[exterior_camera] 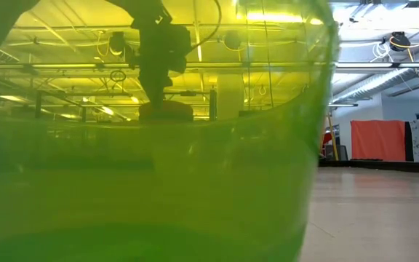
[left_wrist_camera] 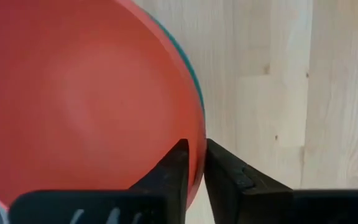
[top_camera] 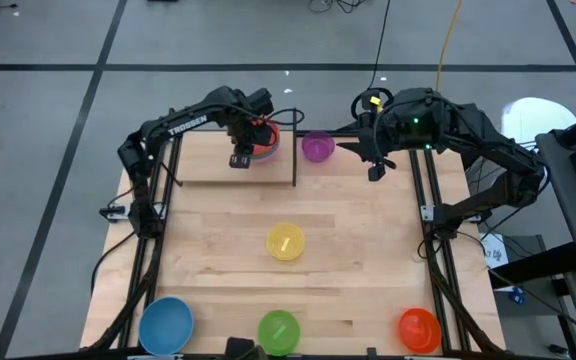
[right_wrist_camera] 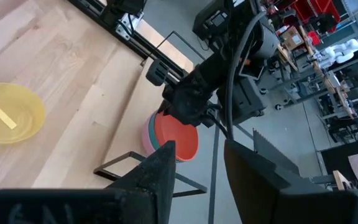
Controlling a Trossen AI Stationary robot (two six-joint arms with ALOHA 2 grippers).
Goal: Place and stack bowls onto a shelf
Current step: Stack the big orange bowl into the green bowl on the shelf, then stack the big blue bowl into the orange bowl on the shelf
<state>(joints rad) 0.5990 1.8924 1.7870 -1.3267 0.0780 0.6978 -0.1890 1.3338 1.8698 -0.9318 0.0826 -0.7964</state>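
Clamping the red bowl by its rim, left gripper sits over the shelf; its wrist view shows a teal bowl edge under the red. Right wrist view adds a pink bowl in that same stack. Right gripper hangs with fingers apart just off the shelf's end, beside the purple bowl. Yellow bowl lies in front of the shelf; blue bowl and orange bowl far from it. Green bowl fills the low view
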